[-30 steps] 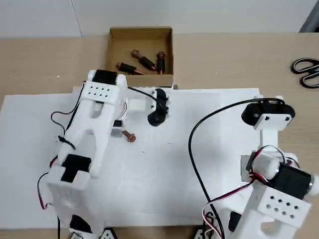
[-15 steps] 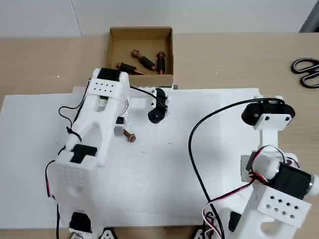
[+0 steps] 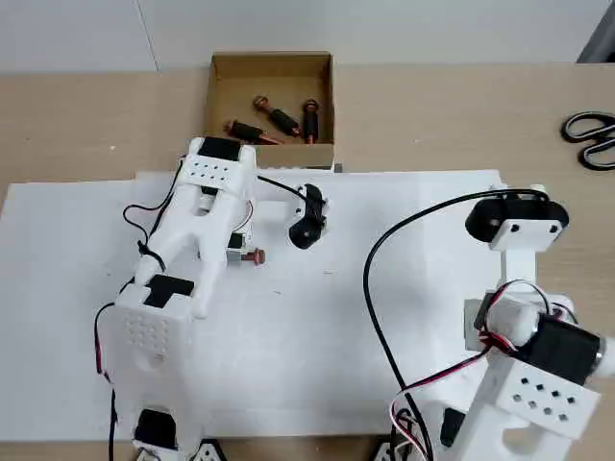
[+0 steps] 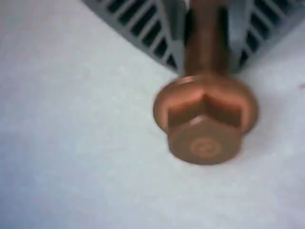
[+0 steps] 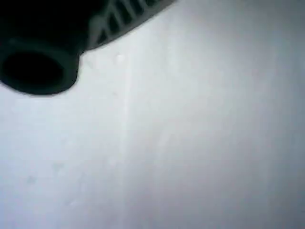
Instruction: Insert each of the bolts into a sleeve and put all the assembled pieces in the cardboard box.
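Note:
A copper bolt (image 3: 253,255) (image 4: 205,119) is clamped by its shank in my left gripper (image 3: 238,254) (image 4: 206,43), which is shut on it just above the white sheet, left of centre, with the hex head sticking out. The grey ribbed fingers (image 4: 143,24) press both sides of the shank. In the right wrist view a black sleeve (image 5: 38,67) with its open bore showing sits against a ribbed finger (image 5: 124,16) of my right gripper, held over the sheet. The cardboard box (image 3: 273,63) at the back holds three assembled pieces (image 3: 279,119).
A white sheet (image 3: 317,346) covers most of the wooden table. Scissors (image 3: 590,137) lie at the far right edge. The right arm (image 3: 524,317) stands at the right front, its black cable looping over the sheet.
The left arm has shifted a little toward the box and to the right. The bolt in its gripper moved slightly that way with it. The right arm has kept still.

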Robot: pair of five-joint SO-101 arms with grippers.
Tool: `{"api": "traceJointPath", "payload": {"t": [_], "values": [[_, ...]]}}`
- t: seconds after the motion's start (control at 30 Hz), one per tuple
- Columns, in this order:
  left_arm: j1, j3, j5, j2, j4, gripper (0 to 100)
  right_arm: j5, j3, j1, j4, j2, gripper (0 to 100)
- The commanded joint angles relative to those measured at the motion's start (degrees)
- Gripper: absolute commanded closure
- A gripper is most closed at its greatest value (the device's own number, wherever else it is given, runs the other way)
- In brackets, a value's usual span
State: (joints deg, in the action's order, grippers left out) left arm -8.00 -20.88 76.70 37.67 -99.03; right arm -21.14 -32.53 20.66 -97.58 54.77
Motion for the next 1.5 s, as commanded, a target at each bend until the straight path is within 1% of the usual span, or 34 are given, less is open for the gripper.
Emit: {"api": "traceJointPath", "payload": {"t": [0.0, 0.13, 0.27, 0.33, 0.8, 0.87, 1.0, 1.07, 1.2, 1.3, 1.4, 1.47], "values": [[-0.2, -1.0, 7.2, -1.6, -1.3, 98, -0.4, 0.3, 0.6, 1.4, 0.4, 99.4], [-0.6, -1.0, 5.4, -4.4, -1.3, 98, -0.4, 0.3, 0.7, 1.4, 0.7, 99.4], [-1.2, -0.9, 4.3, -5.2, -1.3, 92, -0.4, 0.3, 0.7, 1.4, 0.7, 99.4], [-1.3, -0.9, 4.3, -4.9, -1.3, 91, -0.4, 0.3, 0.7, 1.4, 0.7, 99.4], [-5.0, -1.2, 2.7, -2.1, 0.0, 91, -0.4, 0.3, 0.6, 1.4, 0.7, 99.4], [-4.9, -1.0, 2.6, -2.1, 1.0, 91, -0.4, 0.3, 0.6, 1.4, 0.7, 99.4], [-4.8, -0.9, 2.6, -2.0, 0.8, 100, -0.4, 0.4, 0.6, 1.3, 0.7, 99.5], [-4.6, -0.9, 2.5, -2.0, 0.7, 99, -0.4, 0.4, 0.6, 1.3, 0.8, 99.5], [-4.1, -1.0, -0.8, -2.5, 0.5, 99, -0.4, 0.4, 0.5, 1.2, 0.8, 99.5], [-4.2, -2.6, -2.4, -2.6, -1.4, 99, -0.4, 0.7, 0.5, 1.1, 0.8, 99.5], [-4.2, -6.7, -9.1, -4.5, -1.4, 100, -0.4, 2.8, 0.0, -0.1, 0.8, 99.4], [-4.1, -9.2, -14.4, -8.2, -1.4, 100, -0.4, 5.7, -2.2, -1.4, 0.8, 99.4]]}}
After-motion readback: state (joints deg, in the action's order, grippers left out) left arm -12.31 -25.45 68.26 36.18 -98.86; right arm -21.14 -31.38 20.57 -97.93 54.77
